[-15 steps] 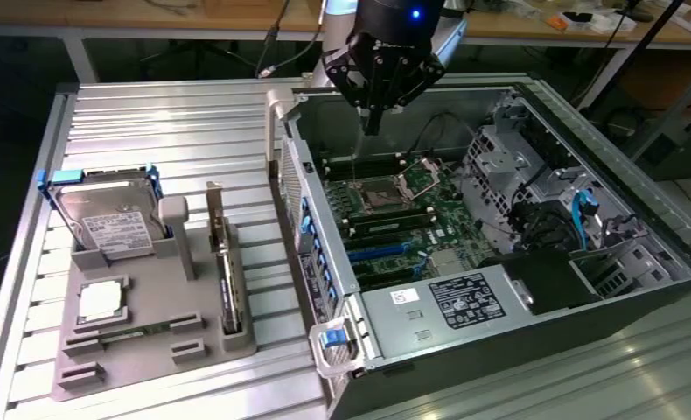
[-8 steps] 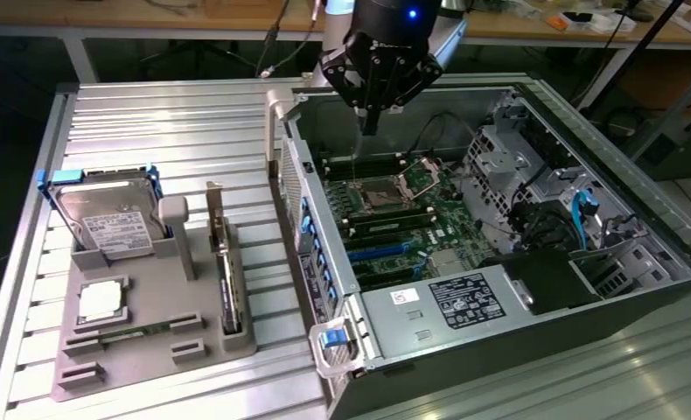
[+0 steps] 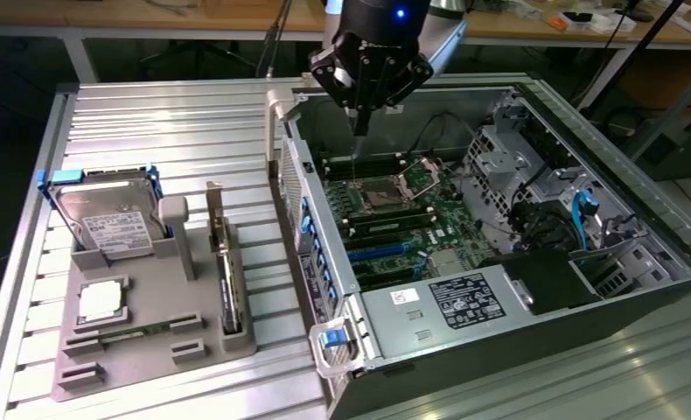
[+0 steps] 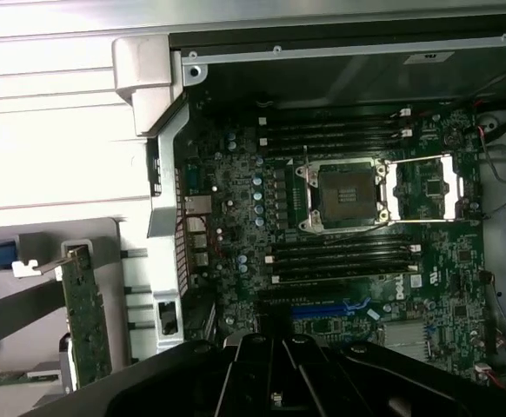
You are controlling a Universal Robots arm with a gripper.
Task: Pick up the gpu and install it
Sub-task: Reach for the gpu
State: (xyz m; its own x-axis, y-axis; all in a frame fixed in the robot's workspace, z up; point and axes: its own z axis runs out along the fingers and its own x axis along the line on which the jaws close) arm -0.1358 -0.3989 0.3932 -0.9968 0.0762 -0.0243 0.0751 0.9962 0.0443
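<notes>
Case (image 3: 304, 227) lies open right under me. The motherboard (image 3: 410, 214) is below my fingertips, with the CPU socket (image 3: 380, 191) open. The grey tray (image 3: 147, 350) sits outside the case, off to one side and lower than me. The gpu (image 3: 223, 262) stands on edge in that tray, untouched and well apart from me. My gripper (image 3: 361, 118) is closed, holding nothing.

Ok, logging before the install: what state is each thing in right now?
computer case: side open, motherboard exposed.
gripper: jaws shut, empty, above the case.
gpu: on edge in the grey holder, untouched.
CPU socket: cover flipped open.
hard drive: upright in the holder.
</notes>
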